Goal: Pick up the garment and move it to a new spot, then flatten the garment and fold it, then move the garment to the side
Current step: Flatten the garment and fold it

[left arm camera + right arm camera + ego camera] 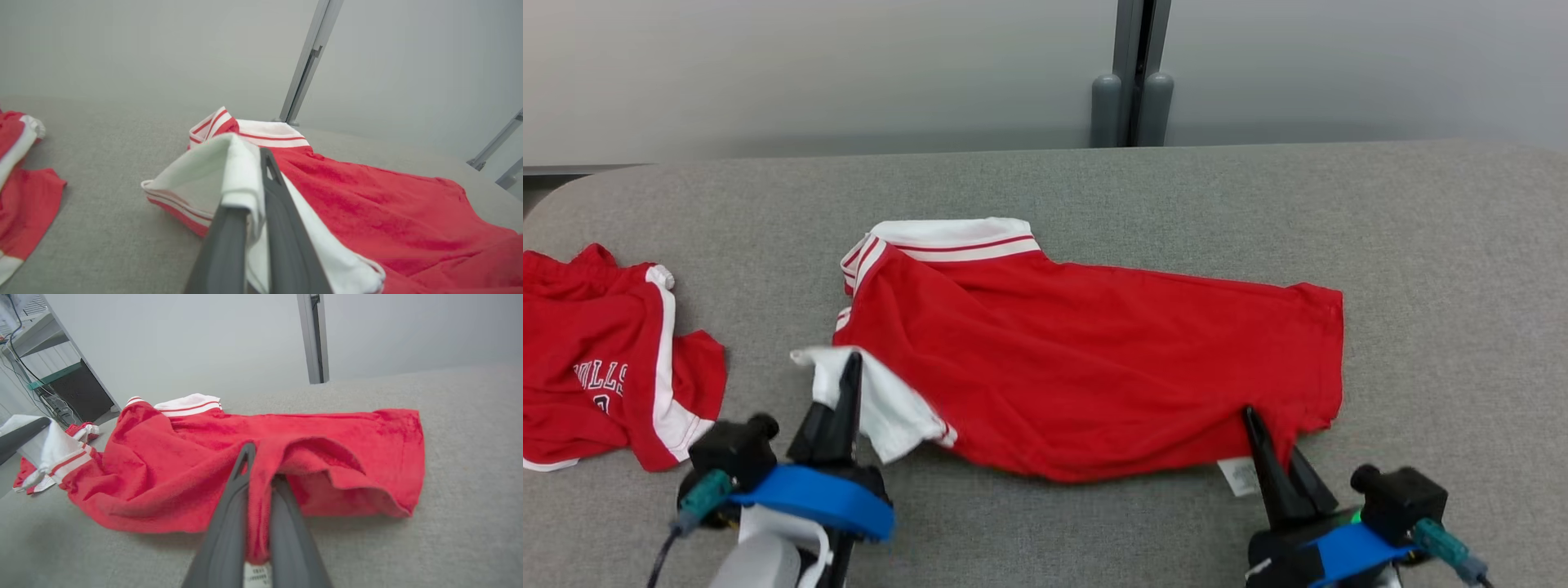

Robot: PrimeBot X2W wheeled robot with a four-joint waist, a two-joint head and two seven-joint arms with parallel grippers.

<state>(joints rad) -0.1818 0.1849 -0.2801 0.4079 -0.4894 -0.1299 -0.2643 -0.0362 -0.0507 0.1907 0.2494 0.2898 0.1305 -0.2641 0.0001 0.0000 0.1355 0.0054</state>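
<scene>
To the far left of the grey post (1133, 73) that stands behind the felt-covered table (1421, 245), a pair of red shorts (605, 359) lies crumpled. It has a white side stripe and part of a white word on it, and it lies well apart from the other garment.

Nearer the post, but left of it and toward the robot, the left gripper (849, 367) is clamped on the white sleeve (882, 400) of a red polo shirt (1094, 367). In the left wrist view the sleeve's cuff end is pinched between the two dark fingers (282, 212). White cloth drapes over one finger and is raised off the table.

Straight in front of the post, the polo shirt lies sideways on the table. Its white, red-striped collar (956, 237) is left of the post and its hem end is right of it. The far edge lies flat, while the near edge is rumpled.

Right of the post and toward the robot, the right gripper (1258, 425) is closed on the shirt's near edge close to the hem corner. In the right wrist view a fold of red cloth is caught between its fingers (233, 514), and the fabric around it bunches upward. A small white care label (1239, 476) lies just beside that gripper on its left, at the shirt's edge.
</scene>
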